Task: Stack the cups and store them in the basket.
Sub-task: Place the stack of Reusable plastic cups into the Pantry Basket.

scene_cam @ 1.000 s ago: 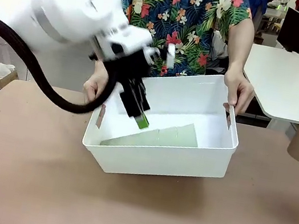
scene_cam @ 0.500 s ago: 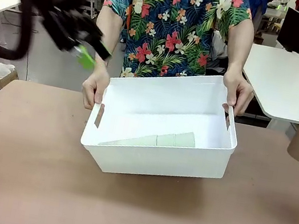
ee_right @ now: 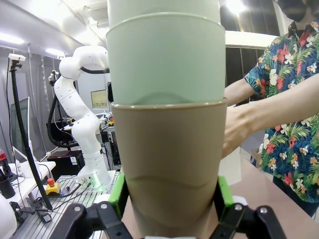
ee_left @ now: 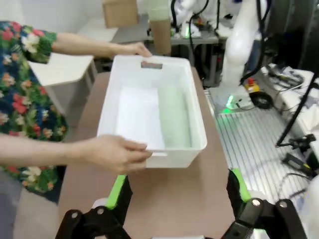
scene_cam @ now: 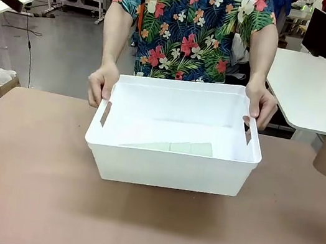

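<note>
While person's hands (scene_cam: 102, 84) hold basket (scene_cam: 169, 161), left pincer (ee_left: 179, 191) spread; right pincer (ee_right: 169, 199) apparently pinching taupe cup (ee_right: 169, 174).

I'm seeing one white basket (scene_cam: 167, 167) with three nested mint cups (scene_cam: 171, 146) lying inside, plus a taupe cup (ee_right: 169, 169) stacked with two mint cups (ee_right: 164, 59).

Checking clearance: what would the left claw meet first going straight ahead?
Probably the person's hand gripping the near end of the white rectangular plastic basket, though depth is unclear.
</note>
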Robot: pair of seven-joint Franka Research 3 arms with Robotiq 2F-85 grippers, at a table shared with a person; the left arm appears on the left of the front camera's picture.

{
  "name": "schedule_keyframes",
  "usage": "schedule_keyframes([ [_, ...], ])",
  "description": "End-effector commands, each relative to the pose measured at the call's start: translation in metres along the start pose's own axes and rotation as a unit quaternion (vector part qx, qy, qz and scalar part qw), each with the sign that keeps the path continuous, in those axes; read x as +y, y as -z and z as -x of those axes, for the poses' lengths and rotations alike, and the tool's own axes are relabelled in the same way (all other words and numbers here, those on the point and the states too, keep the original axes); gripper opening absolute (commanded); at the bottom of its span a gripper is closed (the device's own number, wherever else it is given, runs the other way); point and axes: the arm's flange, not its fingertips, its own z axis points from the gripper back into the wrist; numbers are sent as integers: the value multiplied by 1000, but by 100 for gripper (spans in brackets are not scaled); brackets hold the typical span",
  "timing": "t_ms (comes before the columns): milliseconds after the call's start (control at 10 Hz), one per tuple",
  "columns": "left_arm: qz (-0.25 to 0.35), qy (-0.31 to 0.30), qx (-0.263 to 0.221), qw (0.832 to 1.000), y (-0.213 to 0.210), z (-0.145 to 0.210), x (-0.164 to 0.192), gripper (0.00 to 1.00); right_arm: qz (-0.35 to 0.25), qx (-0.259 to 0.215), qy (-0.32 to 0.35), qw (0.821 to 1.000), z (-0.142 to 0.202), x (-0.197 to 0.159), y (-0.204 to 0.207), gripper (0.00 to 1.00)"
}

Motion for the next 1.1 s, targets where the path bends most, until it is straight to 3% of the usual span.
schedule_keyframes([
  [0,-27,21,-10,999,13,2,15,100,-1,2,-11,1000,-5,1,1,86],
  [100,0,0,0,1000,0,0,0,100,-1,2,-11,1000,-5,1,1,86],
  [1000,0,0,0,1000,0,0,0,100,-1,2,-11,1000,-5,1,1,86],
])
